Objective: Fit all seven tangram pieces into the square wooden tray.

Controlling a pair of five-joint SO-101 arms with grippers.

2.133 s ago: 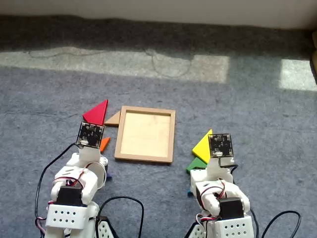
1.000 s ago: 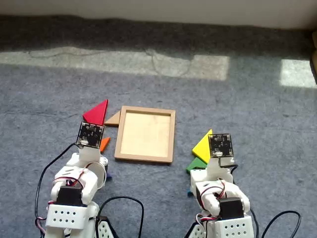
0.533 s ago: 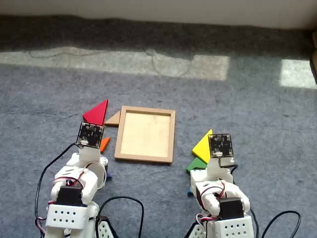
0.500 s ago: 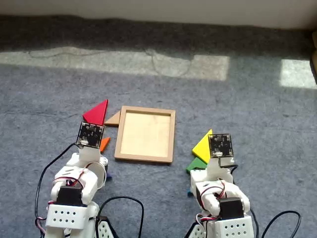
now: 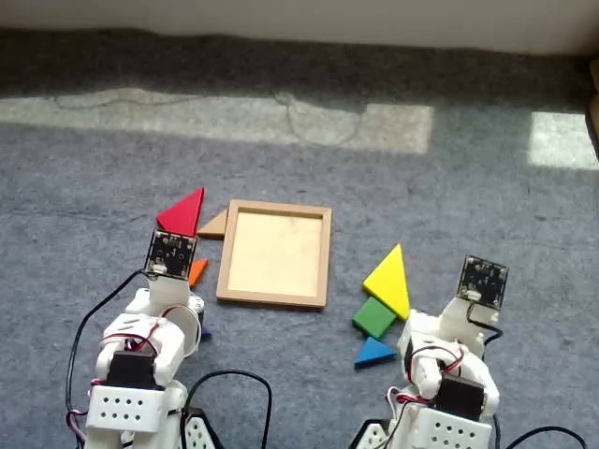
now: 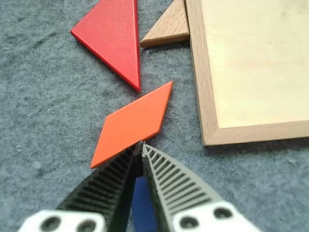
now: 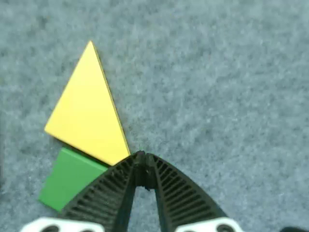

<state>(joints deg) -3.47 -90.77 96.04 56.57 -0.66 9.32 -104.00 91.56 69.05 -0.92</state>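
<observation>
The square wooden tray [image 5: 226,254] lies empty between the arms, its rim [image 6: 199,82] close to my left gripper. My left gripper [image 6: 140,146] is shut, its tips at the near corner of the orange parallelogram [image 6: 133,124], with a blue piece [image 6: 142,203] under the fingers. Beyond lie the red triangle [image 6: 113,36] and a wooden triangle [image 6: 169,29] against the tray. My right gripper [image 7: 140,155] is shut, just off the corner of the yellow triangle [image 7: 87,111], beside the green square [image 7: 70,179]. A blue triangle [image 5: 374,351] lies near the right arm's base.
Everything rests on grey carpet [image 5: 421,196]. A sunlit strip [image 5: 281,117] crosses it far behind the tray. Open carpet stretches behind the tray and to the right of the yellow triangle [image 5: 388,279].
The right arm has swung to the right, uncovering the yellow triangle, green square and blue triangle. The left arm has not moved.
</observation>
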